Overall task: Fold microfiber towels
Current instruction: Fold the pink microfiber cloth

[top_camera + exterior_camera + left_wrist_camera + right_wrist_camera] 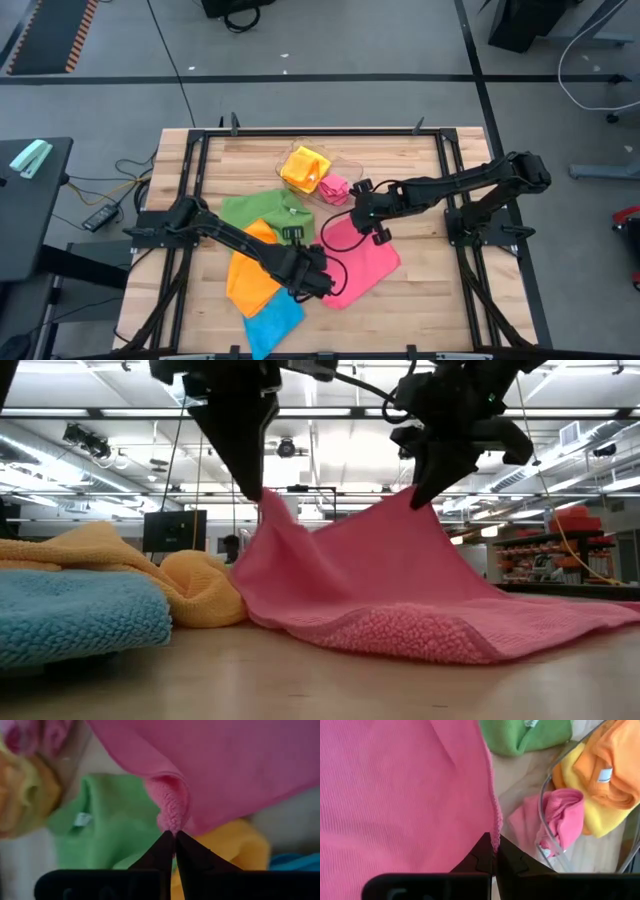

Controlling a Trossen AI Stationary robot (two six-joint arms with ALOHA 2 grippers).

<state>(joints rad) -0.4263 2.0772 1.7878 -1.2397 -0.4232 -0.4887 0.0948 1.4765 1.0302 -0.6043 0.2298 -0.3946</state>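
Two dark robot arms lift a large pink microfiber towel (362,262) off a wooden table (420,170).
The left gripper (252,492) pinches one edge; the right gripper (420,495) pinches another; the towel's lower part rests mid-table.

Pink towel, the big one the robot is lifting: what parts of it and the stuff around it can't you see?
- Pink towel, low view: its far side is hidden by its raised front.
- Green towel, high view: partly under the left arm; low view: behind the pink towel.
- Blue towel, low view: cut off by the picture's edge.
- Clear tray, high view: towels cover most of it.
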